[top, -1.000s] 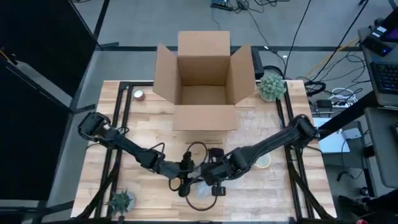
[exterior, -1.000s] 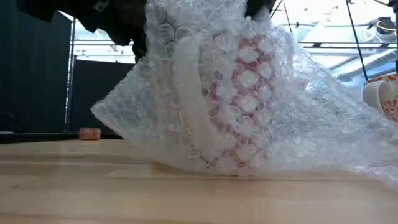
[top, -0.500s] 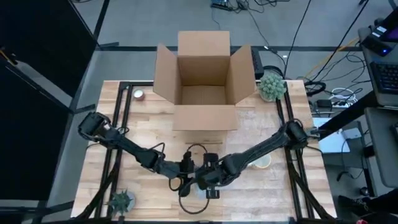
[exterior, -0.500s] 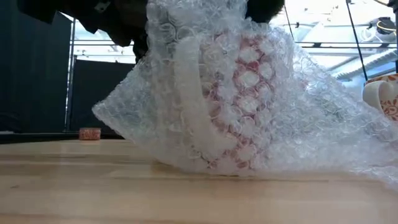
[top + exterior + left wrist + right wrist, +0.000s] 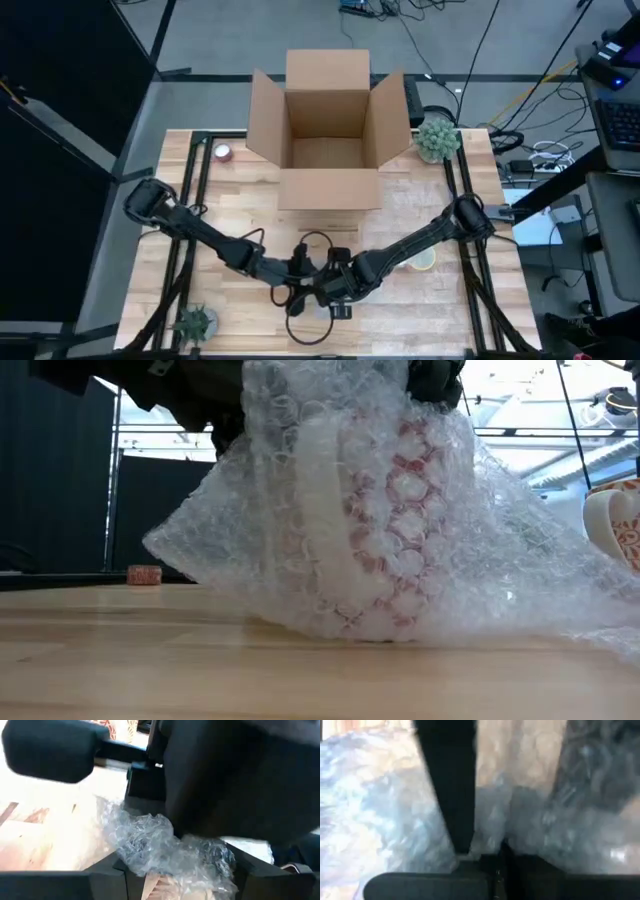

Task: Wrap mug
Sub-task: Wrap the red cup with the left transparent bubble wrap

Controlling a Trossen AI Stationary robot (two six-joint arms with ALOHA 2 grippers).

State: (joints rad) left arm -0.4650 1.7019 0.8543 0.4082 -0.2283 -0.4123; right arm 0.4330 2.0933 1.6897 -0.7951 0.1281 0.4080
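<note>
Gripping: right gripper (image 5: 335, 297) is pinched narrow on a fold of the bubble wrap (image 5: 400, 530), the wrist view showing plastic bunched between its fingers (image 5: 445, 785)
Left gripper (image 5: 297, 283): near the front of the table, just beside the right gripper over the bundle; bubble wrap lies crumpled between its dark fingers (image 5: 107, 875), but whether they are closed on it I cannot tell
Mug (image 5: 385, 500): white with a red pattern, seen through the wrap, sitting on the table (image 5: 250, 210) under both grippers
Bubble wrap: draped over the mug, loose edges spreading onto the wood on both sides in the low view
Second mug (image 5: 424, 259): on the table beside the right arm, apart from the wrapped one
Cardboard box (image 5: 327, 130): open, flaps spread, at the far edge of the table
Plants: one small potted plant (image 5: 436, 137) beside the box at the far right, another (image 5: 195, 323) at the near left corner
Small round object (image 5: 222, 152): far left of the table, near the box
</note>
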